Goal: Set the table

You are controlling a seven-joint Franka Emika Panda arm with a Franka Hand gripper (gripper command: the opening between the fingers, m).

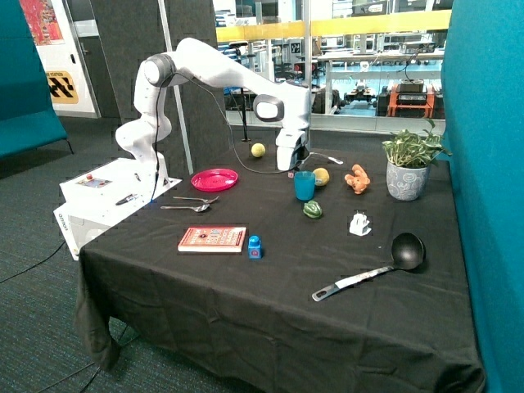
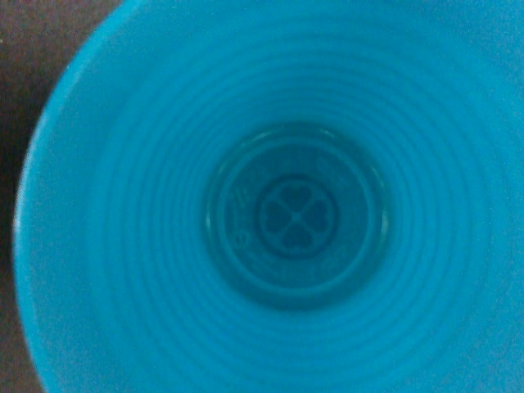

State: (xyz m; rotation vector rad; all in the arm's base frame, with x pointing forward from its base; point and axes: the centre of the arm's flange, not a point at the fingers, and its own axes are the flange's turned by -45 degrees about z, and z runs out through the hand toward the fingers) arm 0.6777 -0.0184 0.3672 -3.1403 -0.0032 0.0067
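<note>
Outside view
Table: a large square table [image 1: 246, 303] draped in black cloth fills the middle and lower part of the scene.
Arm: a white robot arm [image 1: 221, 78] reaches from a white base box [image 1: 106, 196] at the table's 9 o'clock edge toward the table's middle.
Claw: the gripper [image 1: 295, 165] hangs just above a blue cup [image 1: 304, 186], at the cup's 11 o'clock; whether its fingers are wide or narrow cannot be told.
Cup: upright on the cloth, near the table's centre.
Around the cup: a yellow ball [image 1: 322, 176] just beside it at 2 o'clock; a green pepper [image 1: 313, 210] near it at 5 o'clock; an orange toy [image 1: 356, 178] further off at 3 o'clock.
Far side: a second yellow ball [image 1: 258, 150] lies at the cup's 10 o'clock.
Plate: a pink plate [image 1: 214, 179] lies at the cup's 9 o'clock, with two spoons [image 1: 192, 203] just in front of it.
Near side: a red book [image 1: 213, 239] lies flat with a small blue block [image 1: 255, 246] just beside it.
Ladle: a black ladle [image 1: 377, 268] lies at the cup's 5 o'clock, well apart.
Others: a small white object [image 1: 359, 223] and a potted plant [image 1: 409, 164].

Wrist view
Cup: the camera looks straight down into the blue cup [image 2: 270, 205], whose ribbed inside fills nearly everything; a clover-shaped mark sits on its bottom.
Table: a dark sliver [image 2: 20, 98] shows beyond the rim.
Claw: no fingers visible here.
</note>
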